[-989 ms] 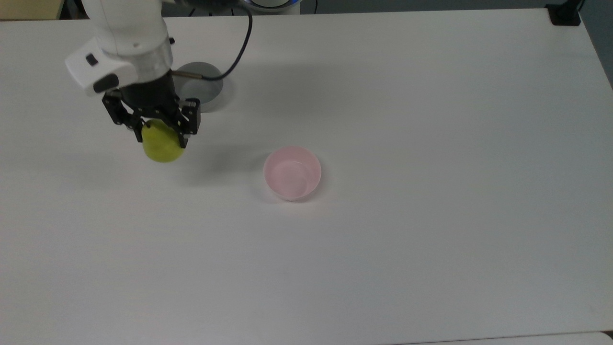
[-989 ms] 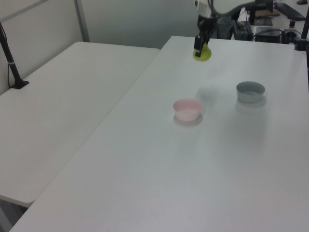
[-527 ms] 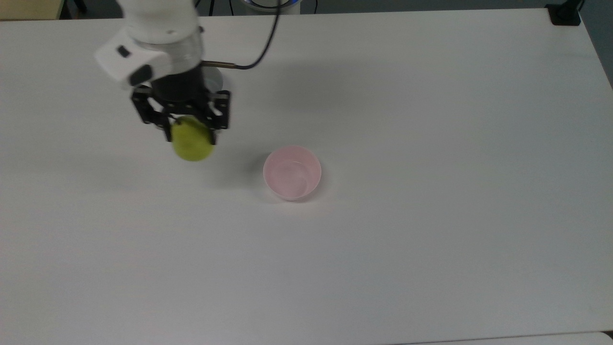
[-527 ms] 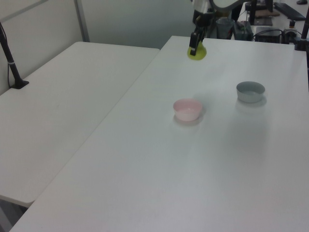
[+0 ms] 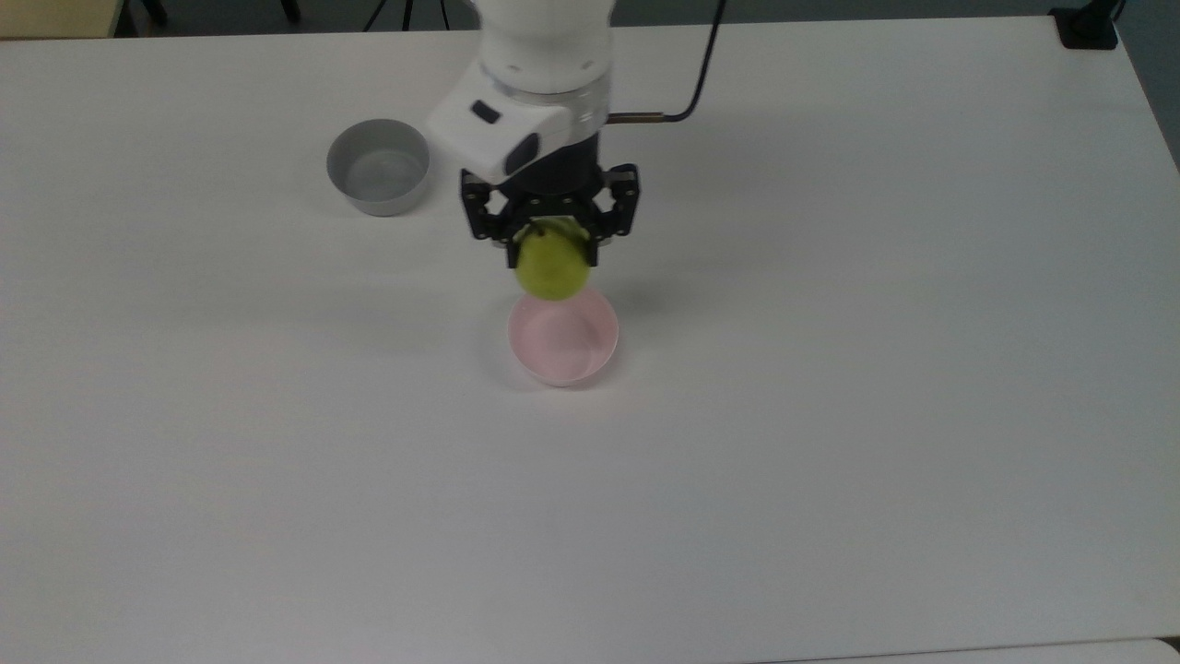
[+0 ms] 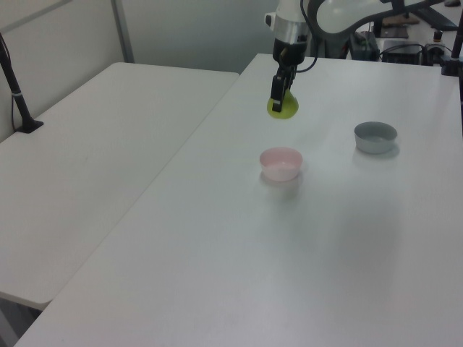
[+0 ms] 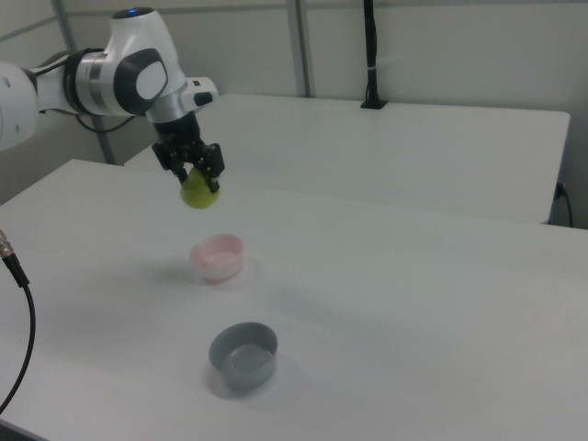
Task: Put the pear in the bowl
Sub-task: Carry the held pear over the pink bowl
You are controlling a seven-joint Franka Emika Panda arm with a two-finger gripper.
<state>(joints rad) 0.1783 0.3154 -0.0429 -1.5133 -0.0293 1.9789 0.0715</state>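
Note:
My gripper [image 5: 551, 251] [image 6: 278, 101] [image 7: 195, 175] is shut on the yellow-green pear [image 5: 552, 270] [image 6: 283, 108] [image 7: 199, 194] and holds it in the air. The pale pink bowl [image 5: 562, 338] [image 6: 281, 163] [image 7: 218, 256] stands on the white table. In the top view the pear hangs just over the bowl's far rim. In the left and right views it floats well above the bowl. The bowl holds nothing.
A grey straight-sided bowl [image 5: 379, 167] [image 6: 375, 136] [image 7: 243, 354] stands apart from the pink one, at the top view's upper left. A black cable [image 5: 696, 83] runs from the wrist. A second white table [image 6: 94, 159] adjoins in the left view.
The arm has carried the pear toward the top view's right, from left of the pink bowl to over its far rim. The grey bowl, hidden behind the arm before, is uncovered.

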